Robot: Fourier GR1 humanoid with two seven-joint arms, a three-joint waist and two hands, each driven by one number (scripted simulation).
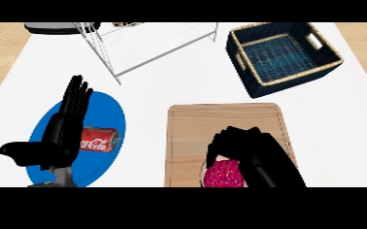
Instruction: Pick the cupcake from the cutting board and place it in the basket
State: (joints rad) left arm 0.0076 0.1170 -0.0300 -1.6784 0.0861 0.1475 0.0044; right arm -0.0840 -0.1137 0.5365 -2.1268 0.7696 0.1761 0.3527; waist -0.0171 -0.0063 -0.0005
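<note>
A cupcake [223, 174] with pink sprinkled frosting sits at the near edge of the wooden cutting board [193, 126]. My right hand [251, 150] is over it, fingers curled down around its top, hiding much of it. The dark blue woven basket [247, 60] with a tan rim stands at the far right, with nothing inside. My left hand [64, 121] rests open at the left, fingers pointing up, above a blue plate.
A red soda can [97, 139] lies on the blue plate [108, 106] beside my left hand. A white wire rack [143, 43] stands at the back centre. A dark object [50, 28] sits at the far left corner.
</note>
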